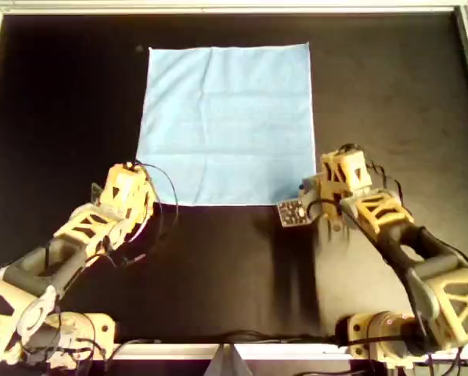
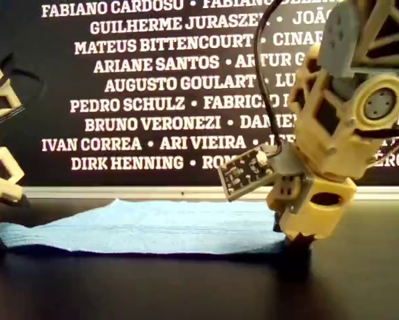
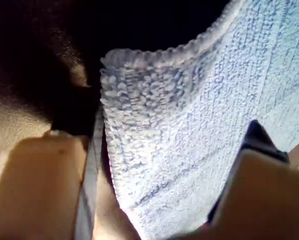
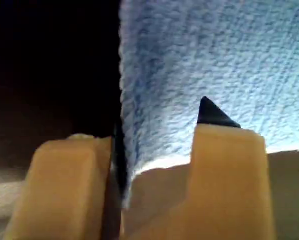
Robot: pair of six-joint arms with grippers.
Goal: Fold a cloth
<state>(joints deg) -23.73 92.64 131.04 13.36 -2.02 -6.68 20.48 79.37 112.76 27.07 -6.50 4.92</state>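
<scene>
The cloth, light blue and roughly square, is seen spread flat on the black table, set toward the table's far edge and about midway between its side edges in the overhead view. Its hemmed edges are lined up with the table's edges; no clear long axis can be made out.

The left gripper is placed at the cloth's near corner on the overhead view's left. In the left wrist view that corner is caught between the parted fingers, the fabric slightly lifted and curled there.

The right gripper is set at the other near corner, and in the right wrist view the cloth's edge is held between its two fingers.

No containers are seen.
</scene>
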